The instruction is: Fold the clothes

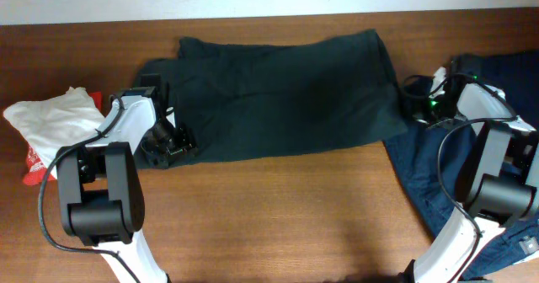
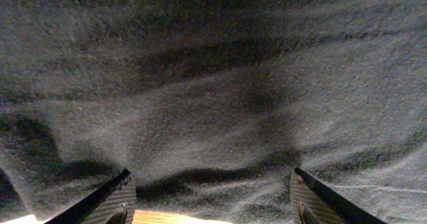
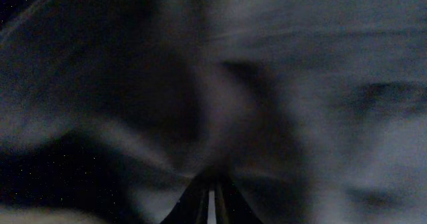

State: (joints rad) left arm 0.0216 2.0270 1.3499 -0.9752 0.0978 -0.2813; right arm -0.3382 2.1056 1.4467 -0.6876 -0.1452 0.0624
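My L hand [image 2: 212, 177] sits open at 9 o'clock end of dark garment [image 1: 286, 89], R hand [image 3: 212, 187] closed at 3; long axis 9–3.

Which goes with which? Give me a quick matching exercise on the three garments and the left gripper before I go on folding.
1. dark green garment
2. white garment
3. blue garment
4. left gripper

A. far left, crumpled
B. jaws apart at a cloth edge
C. spread across the middle
D. far right

Pairs: 1-C, 2-A, 3-D, 4-B
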